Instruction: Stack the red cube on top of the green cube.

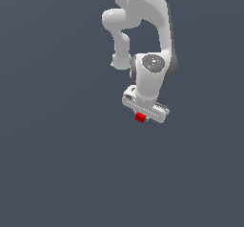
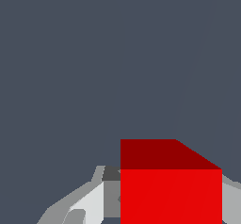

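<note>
The red cube [image 1: 140, 118], judged light, rigid and flat-sided, was seen pinched across opposite faces by the gripper [image 1: 141, 118], at 6 o'clock below the wrist; green cube unseen.

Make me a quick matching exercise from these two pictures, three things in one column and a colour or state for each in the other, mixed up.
Things:
1. small bright-red cube
2. white robot gripper
3. plain flat floor

States or colours:
A. dark blue-grey
B. held between the fingers
C. closed around a cube

Pairs: 1-B, 2-C, 3-A. The green cube shows in neither view.
</note>
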